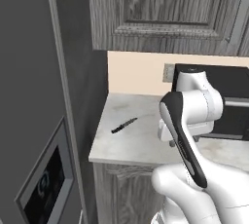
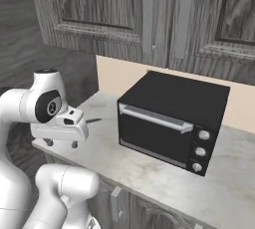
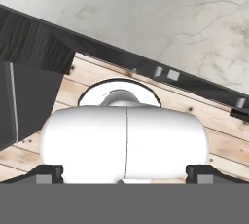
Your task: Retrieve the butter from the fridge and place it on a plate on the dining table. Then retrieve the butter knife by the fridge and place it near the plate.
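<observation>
The butter knife, slim and dark, lies flat on the small marbled counter just right of the fridge; its tip peeks out beside my hand. My gripper hangs over the counter's front edge, to the right of the knife and apart from it, pointing down. Its fingers stand wide apart with nothing between them. In the hand view the gripper looks down past the counter edge at the floor. The butter, the plate and the dining table are out of view.
A black toaster oven stands on the counter to the right of the gripper. Dark wood-grain cabinets hang above, and cabinet fronts sit below. The fridge's dark dispenser panel is at lower left. Wooden floor lies beneath.
</observation>
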